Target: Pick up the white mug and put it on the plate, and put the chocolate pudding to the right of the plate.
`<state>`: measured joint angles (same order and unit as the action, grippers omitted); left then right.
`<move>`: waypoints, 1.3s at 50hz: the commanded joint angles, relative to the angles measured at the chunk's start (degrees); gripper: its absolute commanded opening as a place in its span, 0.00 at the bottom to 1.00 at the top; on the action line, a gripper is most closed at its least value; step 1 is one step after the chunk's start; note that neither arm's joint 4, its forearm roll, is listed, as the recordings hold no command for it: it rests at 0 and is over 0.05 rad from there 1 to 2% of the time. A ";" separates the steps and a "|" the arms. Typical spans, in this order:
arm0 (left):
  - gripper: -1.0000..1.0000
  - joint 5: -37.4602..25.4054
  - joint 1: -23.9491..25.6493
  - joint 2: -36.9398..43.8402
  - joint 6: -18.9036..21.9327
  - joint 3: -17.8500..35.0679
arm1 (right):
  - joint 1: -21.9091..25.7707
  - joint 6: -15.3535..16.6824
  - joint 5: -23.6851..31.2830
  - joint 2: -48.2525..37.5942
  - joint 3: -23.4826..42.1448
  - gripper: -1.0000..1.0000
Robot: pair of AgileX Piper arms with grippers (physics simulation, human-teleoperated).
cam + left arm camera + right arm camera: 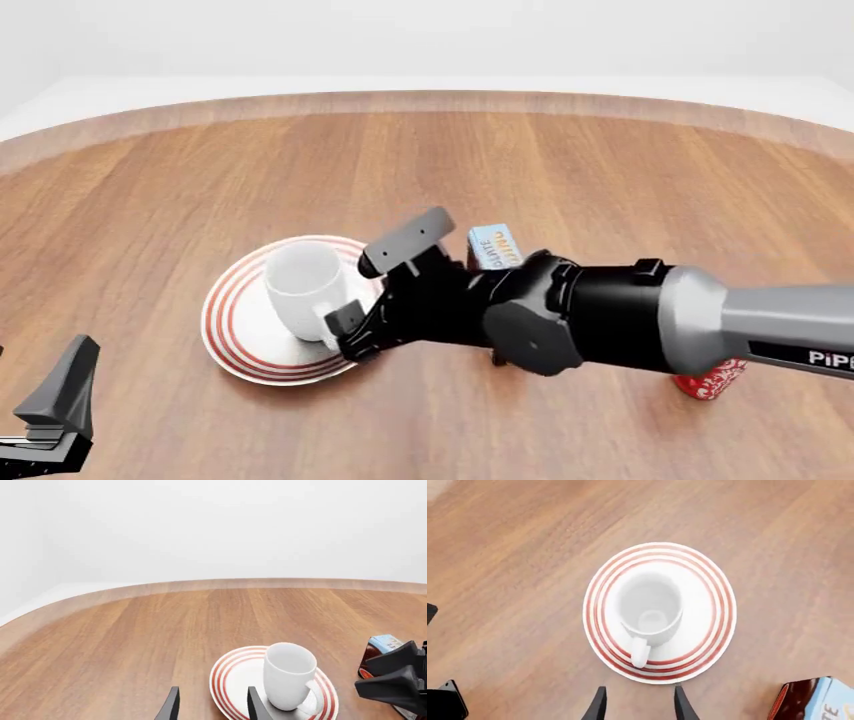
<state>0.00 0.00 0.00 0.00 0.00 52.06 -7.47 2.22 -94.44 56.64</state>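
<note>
The white mug [304,282] stands upright on the red-ringed plate [238,335], left of centre on the table. My right gripper [350,298] is open and empty, hovering just right of the mug with its fingers apart. In the right wrist view the mug [650,605] sits on the plate [710,585], its handle pointing towards my open fingers [680,705]. The chocolate pudding [497,245] stands right of the plate, partly hidden behind my right wrist. My left gripper [43,405] is open and empty at the near left corner. From there it sees the mug [288,675], the plate [230,677] and the pudding [385,642].
A red mug [707,382] shows partly under my right forearm at the near right. The right arm spans the table from the right edge to the plate. The table's curved far edge [427,98] runs along the back.
</note>
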 commanded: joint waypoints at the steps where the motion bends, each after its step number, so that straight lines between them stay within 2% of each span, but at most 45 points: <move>1: 1.00 0.00 0.00 0.00 0.00 0.00 | 0.19 -0.04 -1.70 2.91 -3.16 1.00; 33: 1.00 0.00 0.00 0.00 0.00 0.00 | 0.89 0.94 -7.52 10.99 -12.61 1.00; 65: 1.00 0.00 0.00 0.00 0.00 0.00 | 0.12 -1.18 -11.18 21.21 -22.35 1.00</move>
<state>0.00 0.00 0.00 0.00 0.00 52.68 -8.16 -7.90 -75.90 36.85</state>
